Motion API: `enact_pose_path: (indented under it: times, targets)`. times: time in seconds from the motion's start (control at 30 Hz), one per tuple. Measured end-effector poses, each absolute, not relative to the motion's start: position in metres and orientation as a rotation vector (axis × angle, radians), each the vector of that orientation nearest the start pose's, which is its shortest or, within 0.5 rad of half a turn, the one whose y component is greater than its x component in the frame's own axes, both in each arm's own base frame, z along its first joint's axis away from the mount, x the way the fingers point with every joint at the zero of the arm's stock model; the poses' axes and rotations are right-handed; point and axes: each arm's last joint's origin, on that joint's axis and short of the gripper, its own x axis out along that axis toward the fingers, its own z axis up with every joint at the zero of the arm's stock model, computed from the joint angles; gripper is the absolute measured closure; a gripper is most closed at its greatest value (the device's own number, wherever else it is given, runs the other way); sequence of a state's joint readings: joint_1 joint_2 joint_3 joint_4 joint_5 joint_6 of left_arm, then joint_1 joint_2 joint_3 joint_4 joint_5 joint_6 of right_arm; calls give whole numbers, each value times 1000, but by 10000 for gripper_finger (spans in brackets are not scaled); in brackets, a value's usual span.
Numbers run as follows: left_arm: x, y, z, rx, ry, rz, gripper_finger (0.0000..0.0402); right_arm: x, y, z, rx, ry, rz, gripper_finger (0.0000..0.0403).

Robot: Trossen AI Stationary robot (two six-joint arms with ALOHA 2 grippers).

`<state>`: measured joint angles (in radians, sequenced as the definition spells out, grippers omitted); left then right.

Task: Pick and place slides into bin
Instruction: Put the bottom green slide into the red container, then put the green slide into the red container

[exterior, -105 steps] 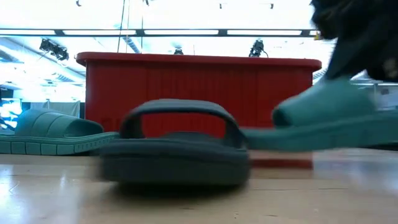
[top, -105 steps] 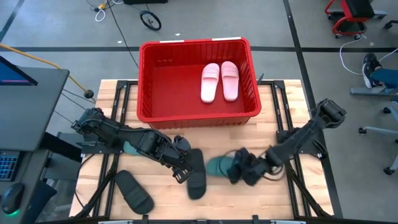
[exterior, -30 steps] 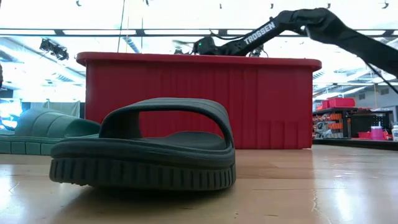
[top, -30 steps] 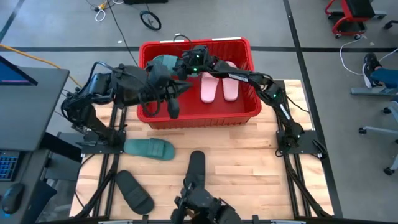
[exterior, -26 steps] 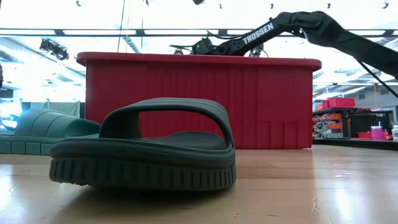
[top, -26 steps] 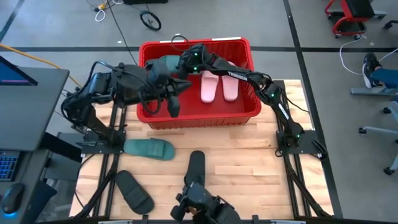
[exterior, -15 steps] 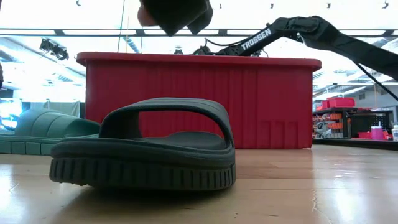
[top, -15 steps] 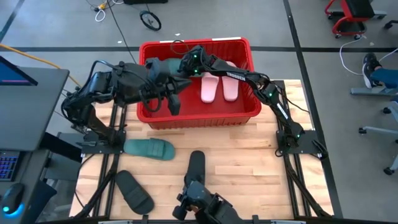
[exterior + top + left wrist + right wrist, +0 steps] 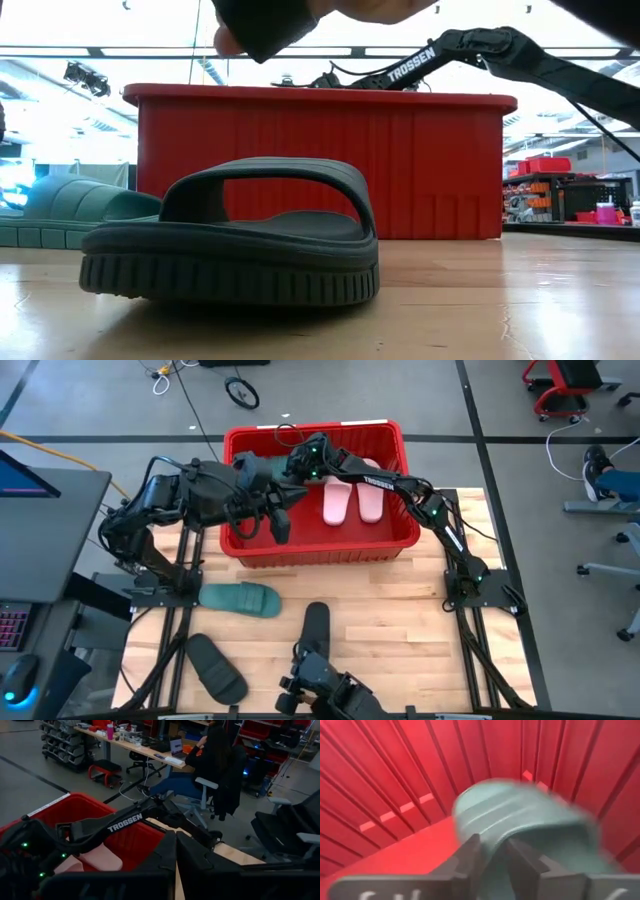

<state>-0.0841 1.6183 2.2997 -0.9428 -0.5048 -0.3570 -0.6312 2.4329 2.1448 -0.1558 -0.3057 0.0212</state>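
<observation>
The red bin [image 9: 320, 550] stands at the table's far middle with two pale pink slides [image 9: 338, 492] [image 9: 370, 488] lying on its floor. My right gripper [image 9: 287, 461] reaches over the bin's far left corner, opening on a dark green slide [image 9: 254, 465]. My left gripper [image 9: 292, 492] hovers over the bin's left half, shut, with nothing seen between its fingers [image 9: 165, 865]. The other green slide [image 9: 238, 598] and two black slides [image 9: 315, 630] [image 9: 215, 668] lie sole down on the table. My right gripper is opening its two fingers to let go of the green slide. The slide hangs clear inside the bin's far left corner, in front of the ribbed red wall [image 9: 395, 780]. Which part of the slide it has cannot be told.
A dark thing [image 9: 320, 695] hangs over the table's near edge, close above the low camera [image 9: 265, 25]; what it is cannot be told. A person sits at a desk [image 9: 215, 760] in the room beyond. Bare wood [image 9: 400, 620] lies between the bin and the near edge.
My right gripper has risen a little and gone far across the table with the green slide over the bin's far left corner. The dark thing at the near edge has come into the top of the low view.
</observation>
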Motion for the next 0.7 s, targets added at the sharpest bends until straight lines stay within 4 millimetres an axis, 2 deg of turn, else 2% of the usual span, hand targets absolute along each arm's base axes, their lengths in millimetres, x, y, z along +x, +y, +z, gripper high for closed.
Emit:
enact_pose_path:
  times: [0.17,0.3,0.5,0.7]
  targets:
    - [279,-9,542,-270,183,459,393,457,-321,222,228,398,-318,255]
    - [285,-10,538,-267,197,461,385,457,-322,222,221,393,-319,230]
    - [298,-11,530,-307,216,471,379,456,-322,222,173,406,-311,211]
    - [302,-18,523,-363,246,465,391,454,-319,229,348,389,-309,212]
